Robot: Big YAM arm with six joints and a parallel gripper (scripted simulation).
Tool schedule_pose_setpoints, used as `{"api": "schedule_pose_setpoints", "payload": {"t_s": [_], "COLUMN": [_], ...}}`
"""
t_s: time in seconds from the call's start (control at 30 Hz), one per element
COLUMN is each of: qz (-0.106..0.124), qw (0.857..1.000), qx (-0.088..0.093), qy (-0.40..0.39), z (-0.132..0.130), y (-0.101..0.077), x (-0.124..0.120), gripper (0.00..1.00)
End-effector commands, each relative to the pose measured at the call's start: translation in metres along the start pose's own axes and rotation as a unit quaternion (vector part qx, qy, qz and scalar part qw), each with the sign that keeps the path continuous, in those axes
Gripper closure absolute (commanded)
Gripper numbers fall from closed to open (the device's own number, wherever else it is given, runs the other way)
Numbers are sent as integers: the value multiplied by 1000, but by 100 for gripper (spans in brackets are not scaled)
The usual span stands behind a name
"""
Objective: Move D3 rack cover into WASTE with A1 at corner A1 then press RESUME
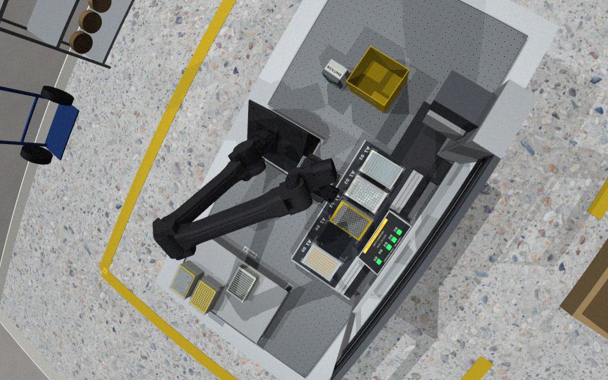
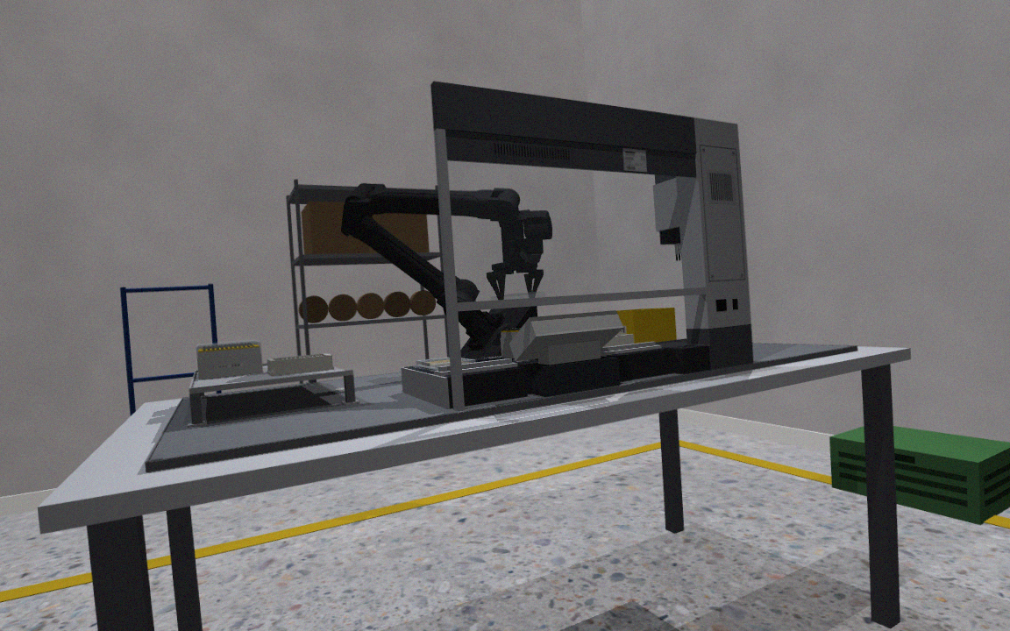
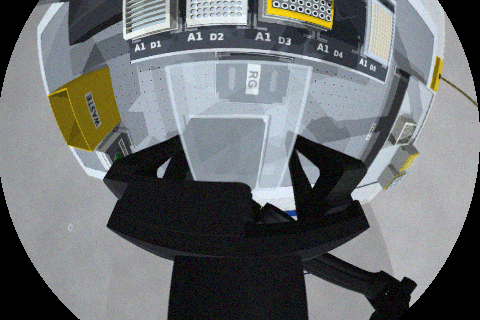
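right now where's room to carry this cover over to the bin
Room: the perforated grey board between the black arm base plate and open yellow waste bin; also the dark D4 nest. Crowded: D1-D3 and D5. The end effector holds the clear cover.

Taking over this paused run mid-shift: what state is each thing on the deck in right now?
Gripper: shut on the clear cover, held above spare nest RG.
D3 tip rack: uncovered, seated.
D1 reservoir: open.
D2 plate: open.
D4: no labware.
D5 plate: open.
Waste bin: nothing inside.
Panel strip: lit yellow.
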State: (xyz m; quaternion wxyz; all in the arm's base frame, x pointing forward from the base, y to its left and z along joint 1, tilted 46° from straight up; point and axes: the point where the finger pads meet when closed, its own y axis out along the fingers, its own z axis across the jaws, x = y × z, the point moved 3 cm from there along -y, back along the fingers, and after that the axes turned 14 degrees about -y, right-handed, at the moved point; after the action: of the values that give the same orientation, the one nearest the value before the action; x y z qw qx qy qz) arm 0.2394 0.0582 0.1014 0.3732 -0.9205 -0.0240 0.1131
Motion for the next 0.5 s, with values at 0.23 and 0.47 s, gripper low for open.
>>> {"api": "schedule_pose_setpoints", "payload": {"t_s": [0.23,0.47], "qz": [-20,-29], "qw": [999,999], "qx": [14,13], "qy": [39,27], "z": [18,58], "y": [-11,-19], "x": [22,34], "gripper": [100,100]}}
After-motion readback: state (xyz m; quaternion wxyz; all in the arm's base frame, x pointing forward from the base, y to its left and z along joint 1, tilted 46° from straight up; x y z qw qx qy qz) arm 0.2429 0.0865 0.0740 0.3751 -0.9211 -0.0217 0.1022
